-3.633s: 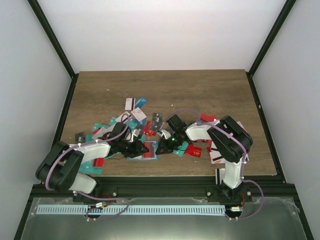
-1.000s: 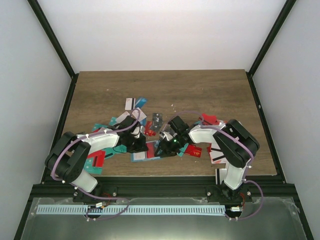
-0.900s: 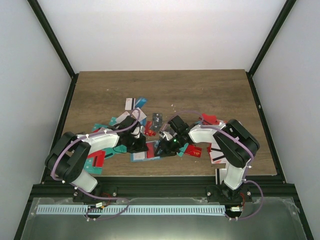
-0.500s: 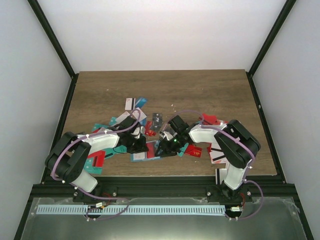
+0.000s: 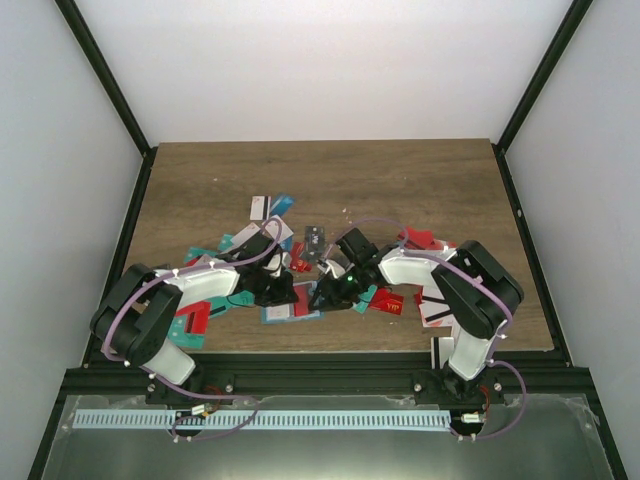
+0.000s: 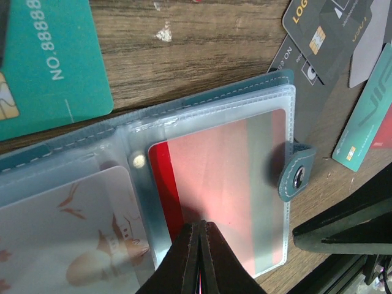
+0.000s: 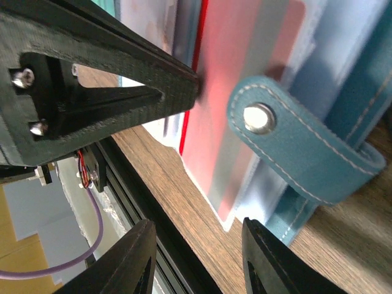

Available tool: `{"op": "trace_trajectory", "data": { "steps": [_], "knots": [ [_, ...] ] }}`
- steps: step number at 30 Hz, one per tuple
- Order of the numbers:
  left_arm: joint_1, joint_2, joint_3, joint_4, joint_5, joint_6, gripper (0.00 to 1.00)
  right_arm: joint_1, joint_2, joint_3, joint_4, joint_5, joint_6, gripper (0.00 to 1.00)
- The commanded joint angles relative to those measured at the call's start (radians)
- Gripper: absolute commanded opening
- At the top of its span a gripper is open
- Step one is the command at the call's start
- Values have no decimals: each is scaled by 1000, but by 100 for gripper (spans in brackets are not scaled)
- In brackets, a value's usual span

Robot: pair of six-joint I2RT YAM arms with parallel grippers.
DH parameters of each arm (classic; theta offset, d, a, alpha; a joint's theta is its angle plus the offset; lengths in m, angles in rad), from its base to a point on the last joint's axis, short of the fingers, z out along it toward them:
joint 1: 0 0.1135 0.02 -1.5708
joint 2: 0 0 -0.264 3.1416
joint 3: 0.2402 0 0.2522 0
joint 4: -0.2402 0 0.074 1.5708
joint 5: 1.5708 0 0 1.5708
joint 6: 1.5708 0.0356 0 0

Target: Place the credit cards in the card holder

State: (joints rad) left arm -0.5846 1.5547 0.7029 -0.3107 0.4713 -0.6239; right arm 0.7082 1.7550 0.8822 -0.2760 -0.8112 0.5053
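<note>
The card holder lies open near the front edge, with clear sleeves and a teal rim. A red card sits in its right sleeve, with the left strip still bare. My left gripper is shut, and its tips press on that card's bare edge. It also shows in the top view. The clasp tab sticks out on the right. My right gripper is open and empty over the holder's corner beside the tab. It also shows in the top view.
Loose credit cards lie around: a teal one, black ones, a white one, red ones, and more at the left. The table's front edge and black rail are close by.
Since 3.6 s ago the left arm has reached further in, over the holder. In the last second nothing has visibly moved.
</note>
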Motion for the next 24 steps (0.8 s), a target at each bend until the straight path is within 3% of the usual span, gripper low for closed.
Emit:
{"op": "trace_trajectory", "data": {
  "steps": [1,10,24],
  "knots": [
    [-7,5,-9,22,-7,-3,4,-3,20,45,21,-29,-26,41],
    [-10,2,-12,23,-9,-9,4,-4,70,66,19,-37,-35,40],
    [-11,6,-12,19,-5,0,4,-4,23,28,14,5,-20,41]
  ]
}}
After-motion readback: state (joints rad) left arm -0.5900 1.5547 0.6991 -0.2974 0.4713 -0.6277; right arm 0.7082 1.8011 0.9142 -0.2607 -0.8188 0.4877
